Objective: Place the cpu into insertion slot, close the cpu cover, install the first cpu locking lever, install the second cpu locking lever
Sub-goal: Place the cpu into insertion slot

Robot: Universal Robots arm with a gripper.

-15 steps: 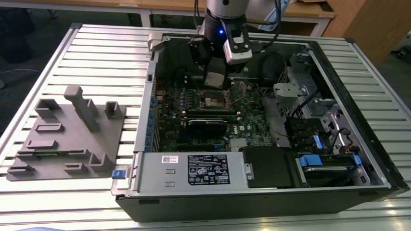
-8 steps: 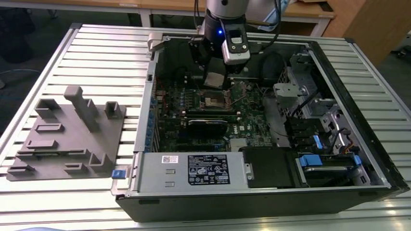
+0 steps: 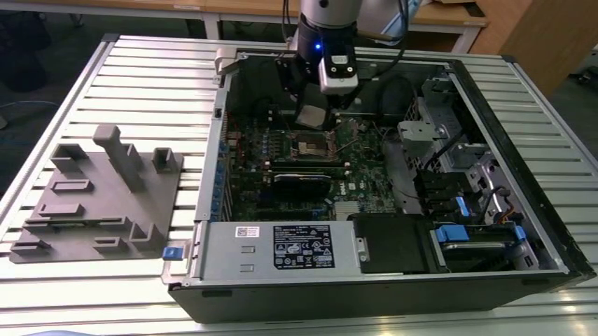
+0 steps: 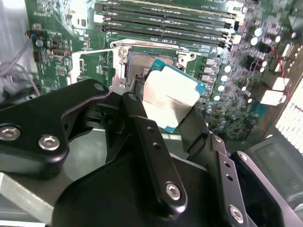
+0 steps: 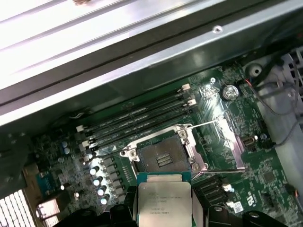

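Note:
My gripper (image 3: 312,119) is shut on the cpu (image 3: 311,116), a flat square chip with a silver-grey top and a teal edge. I hold it tilted, a little above the motherboard inside the open computer case. In the second wrist view the cpu (image 4: 170,97) sits between my black fingers (image 4: 137,118) and overlaps one corner of the insertion slot (image 4: 137,64). In the first wrist view the insertion slot (image 5: 163,158) lies bare, just beyond the cpu (image 5: 163,198). The cpu cover (image 5: 221,144) stands swung open beside it, with thin wire levers (image 5: 203,124) raised.
Long memory slots (image 5: 137,118) run beside the socket. The case wall (image 3: 224,91) and drive bays (image 3: 467,182) hem in the board. A power supply (image 3: 280,245) fills the near side. A grey fixture (image 3: 103,196) lies on the slatted table at the exterior view's left.

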